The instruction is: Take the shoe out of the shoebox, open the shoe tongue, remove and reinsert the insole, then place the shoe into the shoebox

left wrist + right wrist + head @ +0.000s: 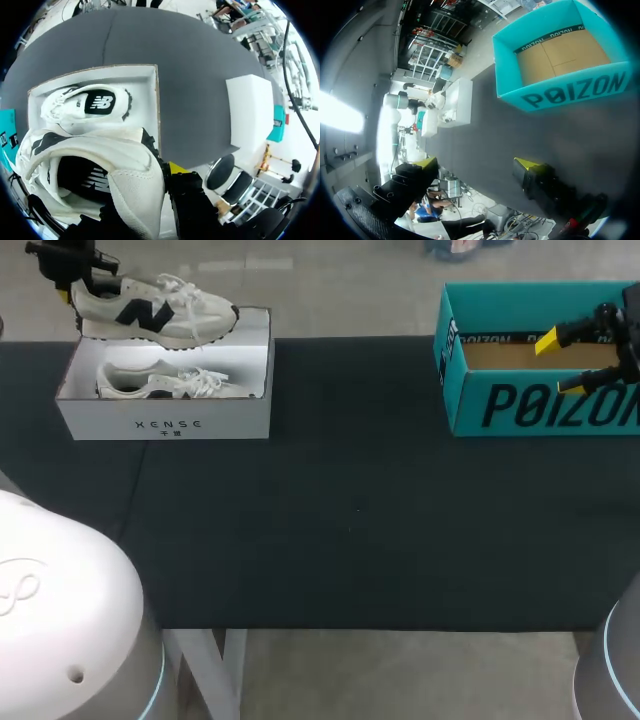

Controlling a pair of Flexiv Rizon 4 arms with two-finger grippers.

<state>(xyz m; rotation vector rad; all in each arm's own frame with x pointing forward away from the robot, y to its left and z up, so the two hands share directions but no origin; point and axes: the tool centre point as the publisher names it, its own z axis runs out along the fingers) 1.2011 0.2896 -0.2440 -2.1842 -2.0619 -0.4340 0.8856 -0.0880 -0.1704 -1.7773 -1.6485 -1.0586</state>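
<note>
left gripper (72, 285): our left arm, over the tabletop's far left corner. It is clamped on the heel of the shoe (150, 310). The left wrist view shows one yellow tip outside the heel wall; the shoe hides the other.
shoe: in the air, toe pointing right, just above the white shoebox (165, 426) and clear of its rim. We judge the return to this box nearly done, with no set-down yet.
grip risk: we hold only the soft heel, and the toe end hangs unsupported. A quick swing could tilt the shoe or pull it loose. It would then drop back into the box or go off the far edge.
second shoe (165, 382): upright inside the white shoebox, right under the held one. If ours drops, it lands on this one.
tabletop (350, 520): dark cloth between the two boxes, not our set-down spot. Sliding the sole could bunch the cloth, so we should keep the shoe off it.
teal box (540, 408): far right corner, open, and it looks bare inside in the right wrist view. With two boxes out, the shoe could go back into the wrong one.
right gripper (560, 365): fingers apart and holding nothing, over the teal box, well apart from the shoe. We judge the tongue and insole work needs both arms. A low crossing could clip the teal box's wall and shove it.
</note>
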